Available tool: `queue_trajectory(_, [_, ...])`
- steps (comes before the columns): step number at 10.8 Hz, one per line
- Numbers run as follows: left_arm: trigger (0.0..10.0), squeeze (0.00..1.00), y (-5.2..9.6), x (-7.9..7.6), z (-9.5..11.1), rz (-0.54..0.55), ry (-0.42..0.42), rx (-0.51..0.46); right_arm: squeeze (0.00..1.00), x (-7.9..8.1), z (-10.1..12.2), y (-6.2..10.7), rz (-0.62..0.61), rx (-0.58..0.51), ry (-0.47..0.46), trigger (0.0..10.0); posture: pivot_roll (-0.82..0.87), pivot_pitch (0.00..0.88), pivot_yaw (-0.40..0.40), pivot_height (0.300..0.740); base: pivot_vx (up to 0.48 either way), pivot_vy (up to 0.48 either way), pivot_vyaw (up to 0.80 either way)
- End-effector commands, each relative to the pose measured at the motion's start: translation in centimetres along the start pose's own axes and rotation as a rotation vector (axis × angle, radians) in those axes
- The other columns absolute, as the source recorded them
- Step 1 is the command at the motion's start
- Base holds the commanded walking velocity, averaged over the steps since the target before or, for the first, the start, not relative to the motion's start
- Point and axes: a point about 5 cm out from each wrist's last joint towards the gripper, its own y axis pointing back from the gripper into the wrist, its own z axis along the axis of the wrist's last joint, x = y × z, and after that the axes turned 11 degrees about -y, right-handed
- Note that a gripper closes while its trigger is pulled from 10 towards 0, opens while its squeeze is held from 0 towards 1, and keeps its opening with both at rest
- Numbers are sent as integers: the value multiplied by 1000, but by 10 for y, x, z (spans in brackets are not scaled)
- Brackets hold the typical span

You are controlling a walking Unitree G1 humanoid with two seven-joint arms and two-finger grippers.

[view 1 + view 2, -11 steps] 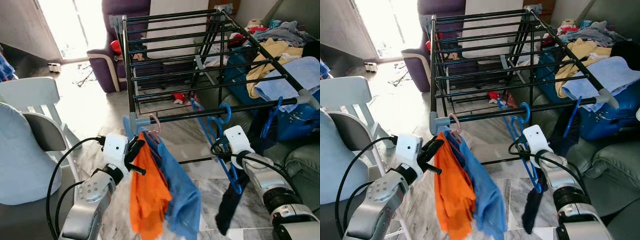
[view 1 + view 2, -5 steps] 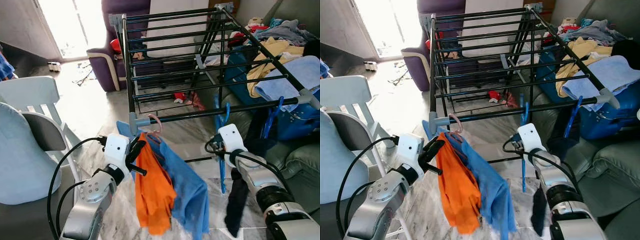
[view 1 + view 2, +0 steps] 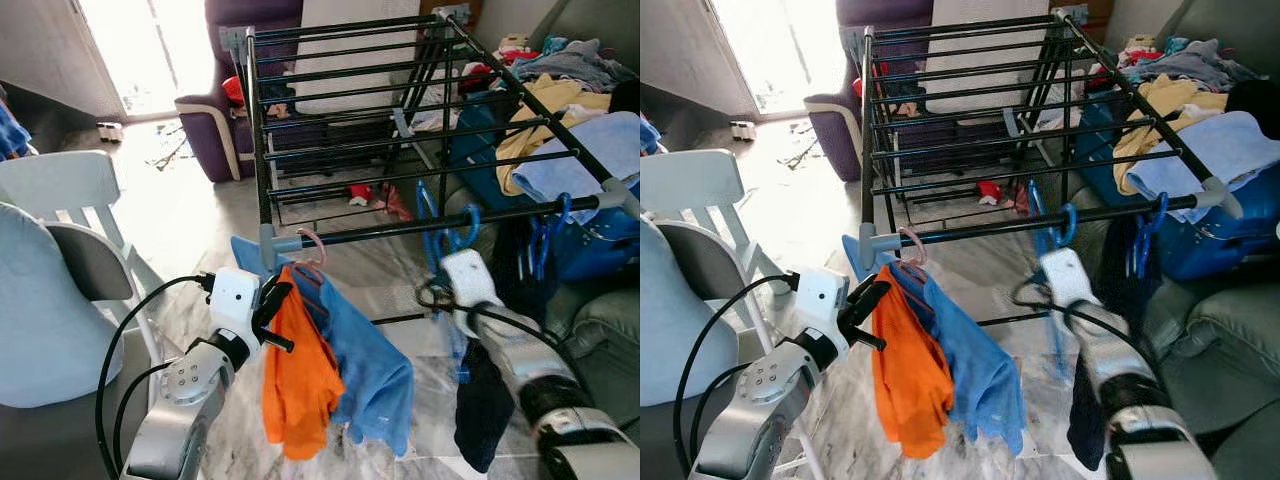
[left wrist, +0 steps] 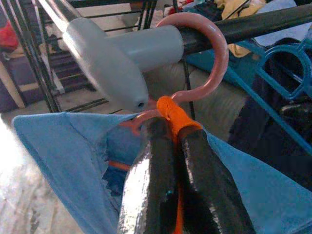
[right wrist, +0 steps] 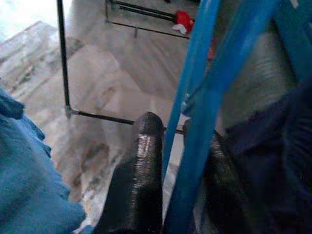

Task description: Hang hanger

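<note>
Hanging garments at the front rail of the drying rack

Standing over the black drying rack (image 3: 400, 120), which fills the middle of the room; all places below are taken from it.

- Sofa (image 3: 600, 310), right of the rack: dark green, piled with loose laundry (image 3: 560, 110) in yellow, light blue and grey.
- Purple armchair (image 3: 225, 120), beyond the rack's far left corner, by the bright doorway.
- White chair (image 3: 70, 190), well to the left of the rack, pale blue cushion in front of it.
- Marble floor (image 3: 200, 230) under and around the rack; a small red item (image 3: 360, 192) lies under the rack.
- Blue garment (image 3: 360, 350) and orange garment (image 3: 300, 380): both hang below the rack's near left corner, orange in front of blue, touching.
- Dark garment (image 3: 485, 400): hangs below the front rail, right of centre, on the second blue hanger.
- Blue hanger (image 3: 445, 235): hook over the front rail, right of centre. A second blue hook (image 3: 545, 235) sits further right on the same rail.
- Pink hanger (image 4: 204, 58): hook over the front rail, right beside the grey corner joint (image 4: 112, 58); neck wrapped in orange cloth.
- Left end effector (image 4: 178, 146): just under the near left corner, fingers closed on the pink hanger's neck and the orange cloth.
- Right end effector (image 5: 178, 146): below the front rail, right of centre, black fingers (image 5: 139, 175) either side of the blue hanger's arm, gripping it; slightly blurred in the eye views.
</note>
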Motion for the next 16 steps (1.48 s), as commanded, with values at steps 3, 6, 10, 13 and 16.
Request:
queue_trajectory(3, [10000, 0, -2, 2, 1, 8, -6, 2, 0, -7, 0, 4, -12, -8, 29, 5529, -51, 0, 59, 740, 0, 0, 0])
queue_trajectory(6, [10000, 0, -2, 3, 1, 10, -4, 4, 1000, -7, 4, 3, -11, -25, 31, 10000, -48, 0, 59, 740, 0, 0, 0])
queue_trajectory(10, [10000, 0, -1, 2, 1, 9, 1, 11, 510, -3, 11, 0, 0, -37, 33, 10000, -46, 0, 59, 740, 0, 0, 0])
queue_trajectory(13, [10000, 0, -1, 2, 0, 8, 1, 15, 0, -3, 13, -1, 10, -40, 36, 0, -45, 0, 59, 740, 0, 0, 0])
queue_trajectory(16, [10000, 0, -1, 1, -1, 6, 0, 19, 0, -4, 13, -1, 12, -41, 27, 0, -44, 0, 59, 740, 0, 0, 0])
